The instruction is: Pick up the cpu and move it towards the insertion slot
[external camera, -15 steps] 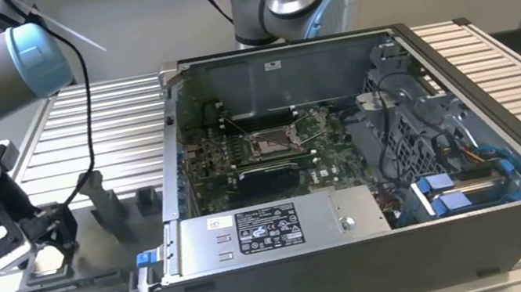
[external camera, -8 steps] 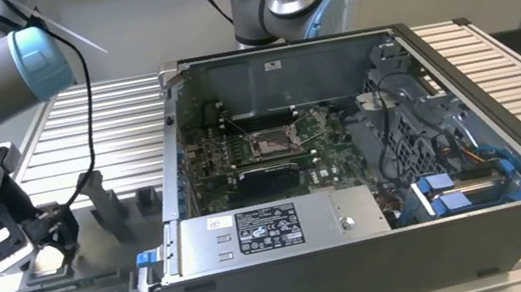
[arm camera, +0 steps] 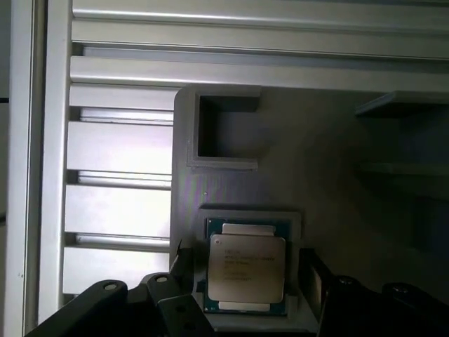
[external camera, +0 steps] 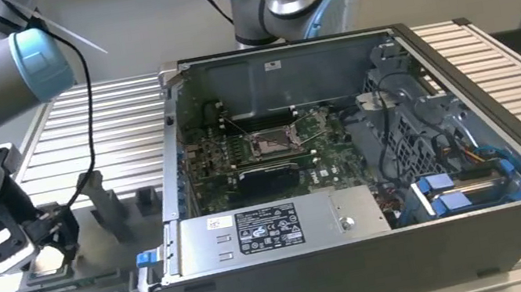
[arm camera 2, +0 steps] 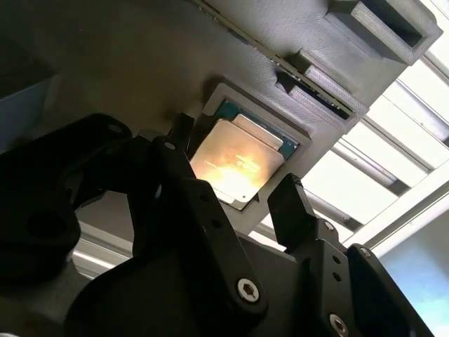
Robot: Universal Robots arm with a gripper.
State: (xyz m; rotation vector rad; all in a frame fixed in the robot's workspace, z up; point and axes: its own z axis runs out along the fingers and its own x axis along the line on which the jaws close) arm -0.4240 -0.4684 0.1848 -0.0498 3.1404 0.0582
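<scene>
**On the grey holder: pincer spread around the chip**

At about eight o'clock in the exterior view, on the exterior view's left, the pincer [arm camera 2: 235,156] hung low over the grey holder [arm camera: 316,154]. It was released, with one black finger [arm camera 2: 286,193] on each side of the chip [arm camera: 247,270] and neither seeming to press on it. The chip lay flat in its shallow pocket, not yet lifted. The socket [external camera: 271,142] sat well apart inside the computer case [external camera: 515,151], toward two o'clock from the chip.

The chip was likely light, stiff and thin, with a smooth metal top that could slip. Its underside was probably delicate, so the two opposite side edges looked like the place to grip, squarely and gently.

It was a small flat square. A silvery lid caught a warm glare in the second wrist view, and a green border showed around the lid.
</scene>
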